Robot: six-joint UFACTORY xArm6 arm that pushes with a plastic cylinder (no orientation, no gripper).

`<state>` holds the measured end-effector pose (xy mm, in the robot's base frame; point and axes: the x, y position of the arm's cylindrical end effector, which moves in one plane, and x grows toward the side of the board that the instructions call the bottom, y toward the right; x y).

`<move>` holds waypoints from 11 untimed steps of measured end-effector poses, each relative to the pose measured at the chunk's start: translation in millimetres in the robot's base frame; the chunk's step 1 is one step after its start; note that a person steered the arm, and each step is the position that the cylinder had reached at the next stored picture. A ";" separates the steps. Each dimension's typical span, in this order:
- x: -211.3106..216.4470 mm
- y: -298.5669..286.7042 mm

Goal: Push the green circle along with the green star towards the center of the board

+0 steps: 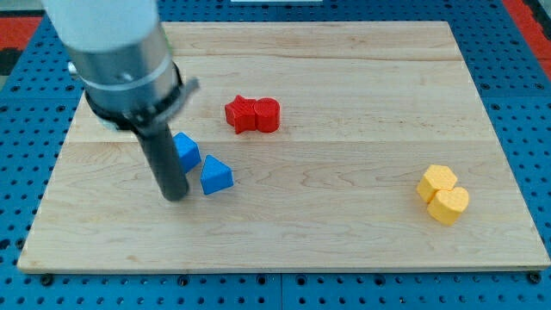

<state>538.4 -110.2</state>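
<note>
Pale wooden planks formed the board (362, 129), smooth and with a fine grain, and it lay on a blue perforated base (525, 103) with rows of small holes. The arm (116, 52) ended in a grey cylinder and a dark straight rod, and the tip (176, 198) stood at the view's left, touching or just beside the two blue blocks. One blue block (186, 151) was partly hidden behind the rod; the other, a blue triangular block (215, 176), was just to the right of the tip. No jaws existed on this rod, so it held nothing; it could only push.

Two red blocks (252, 114) sat pressed together near the middle, toward the view's top. Two yellow blocks (443, 195), one perhaps heart-shaped, touched each other at the view's right.

Neither the green circle nor the green star was visible; probably the wide arm covered them at the upper left, so the push seemed not yet finished.
</note>
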 end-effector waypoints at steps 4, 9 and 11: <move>-189.1 -49.0; -324.7 -167.6; -286.4 14.0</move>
